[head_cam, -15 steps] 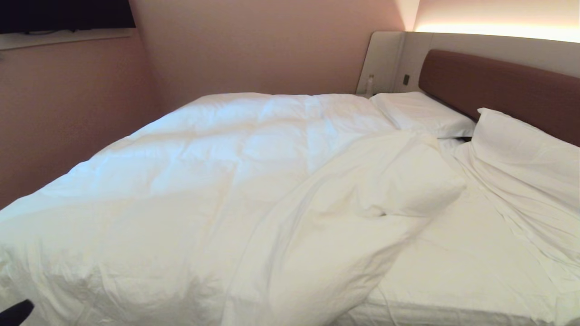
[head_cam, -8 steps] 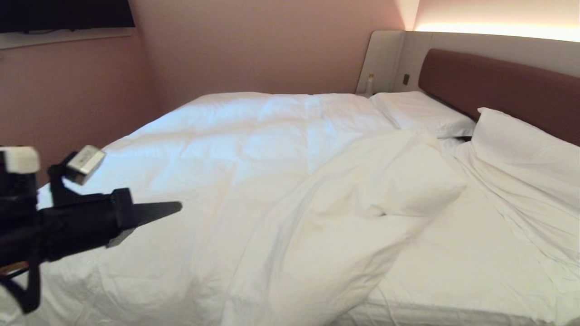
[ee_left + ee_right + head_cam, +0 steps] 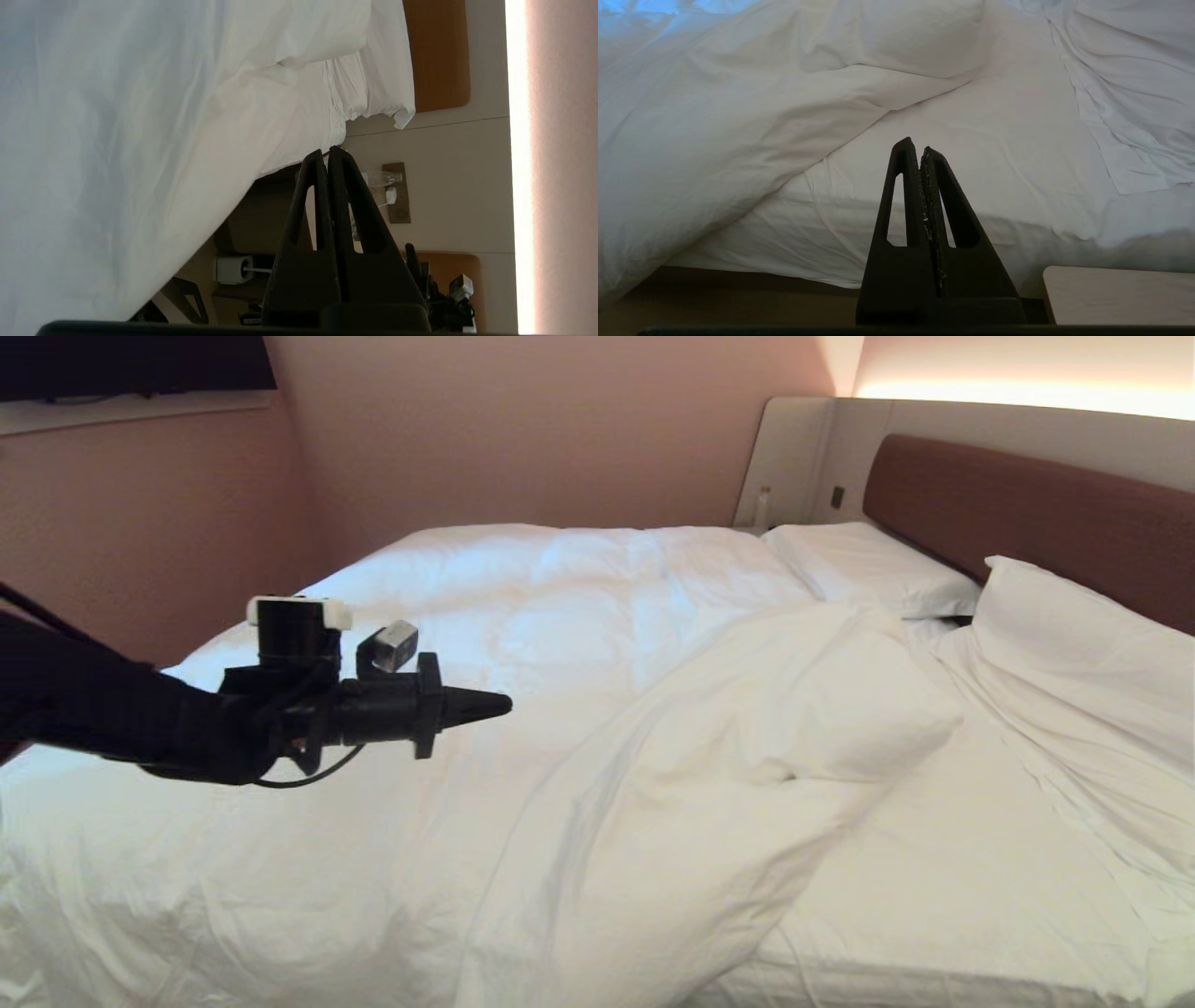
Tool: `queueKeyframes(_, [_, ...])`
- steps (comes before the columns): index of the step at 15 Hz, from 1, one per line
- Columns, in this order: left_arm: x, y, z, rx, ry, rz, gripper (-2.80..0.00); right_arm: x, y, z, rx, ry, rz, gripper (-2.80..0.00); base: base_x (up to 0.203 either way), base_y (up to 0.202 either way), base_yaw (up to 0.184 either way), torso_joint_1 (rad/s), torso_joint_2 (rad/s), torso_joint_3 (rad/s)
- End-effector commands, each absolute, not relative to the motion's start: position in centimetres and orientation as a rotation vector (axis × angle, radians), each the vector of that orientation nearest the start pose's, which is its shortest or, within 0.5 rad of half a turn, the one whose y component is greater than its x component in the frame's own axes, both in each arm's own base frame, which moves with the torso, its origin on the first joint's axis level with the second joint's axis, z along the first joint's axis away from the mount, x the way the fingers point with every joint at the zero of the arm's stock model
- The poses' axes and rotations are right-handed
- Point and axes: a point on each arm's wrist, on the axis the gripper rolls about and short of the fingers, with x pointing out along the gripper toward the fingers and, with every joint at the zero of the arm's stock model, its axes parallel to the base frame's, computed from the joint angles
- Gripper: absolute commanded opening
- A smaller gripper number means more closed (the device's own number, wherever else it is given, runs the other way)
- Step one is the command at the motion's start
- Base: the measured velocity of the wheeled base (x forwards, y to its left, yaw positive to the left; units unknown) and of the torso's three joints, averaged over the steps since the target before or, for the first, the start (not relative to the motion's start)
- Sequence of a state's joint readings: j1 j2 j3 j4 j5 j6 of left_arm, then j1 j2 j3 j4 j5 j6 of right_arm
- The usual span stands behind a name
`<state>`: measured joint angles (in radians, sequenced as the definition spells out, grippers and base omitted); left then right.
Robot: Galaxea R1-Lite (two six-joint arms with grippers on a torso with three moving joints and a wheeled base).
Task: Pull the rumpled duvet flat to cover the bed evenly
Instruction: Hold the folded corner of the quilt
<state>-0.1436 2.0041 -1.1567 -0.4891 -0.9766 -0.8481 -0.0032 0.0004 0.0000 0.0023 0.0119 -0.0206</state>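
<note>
Head view shows your left gripper (image 3: 499, 706) clenched empty, seemingly clear above the rumpled duvet (image 3: 523, 709); your right gripper (image 3: 920, 151), also clenched, faces the bed (image 3: 971, 154).

no readable text, labels or signs anywhere

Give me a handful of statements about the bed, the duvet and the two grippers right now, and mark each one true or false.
1. The duvet covers the whole bed. False: it is folded back, leaving bare sheet on the near right part.
2. The left gripper is above the duvet, shut and empty. True.
3. The right gripper is clamped on the duvet. False: it is shut on nothing, apart from the bedding.
4. Two pillows lie by the headboard, the far pillow and the near pillow. True.
</note>
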Motion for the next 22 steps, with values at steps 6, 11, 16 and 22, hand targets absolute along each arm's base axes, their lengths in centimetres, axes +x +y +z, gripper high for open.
queueKeyframes(6, [42.7, -8.5, 10.0, -0.844, 0.836, -0.893, -2.8, -2.3, 0.0, 7.5, -0.021, 0.003, 0.009, -2.8, 0.0, 0.0, 0.0, 0.0, 0.0, 0.0])
queueKeyframes(11, [42.6, -9.8, 10.0, -0.82, 0.827, -0.803, -2.8, -2.3, 0.0, 7.5, -0.021, 0.003, 0.009, -2.8, 0.0, 0.0, 0.0, 0.0, 0.0, 0.0])
queueKeyframes(16, [42.0, -10.8, 9.5, -0.733, 0.825, -0.801, -2.8, -2.3, 0.0, 7.5, -0.021, 0.002, 0.009, -2.8, 0.0, 0.0, 0.0, 0.0, 0.0, 0.0])
queueKeyframes(22, [41.4, -12.0, 9.8, -0.688, 0.823, -0.788, -2.8, -2.3, 0.0, 7.5, -0.021, 0.001, 0.009, -2.8, 0.0, 0.0, 0.0, 0.0, 0.0, 0.0])
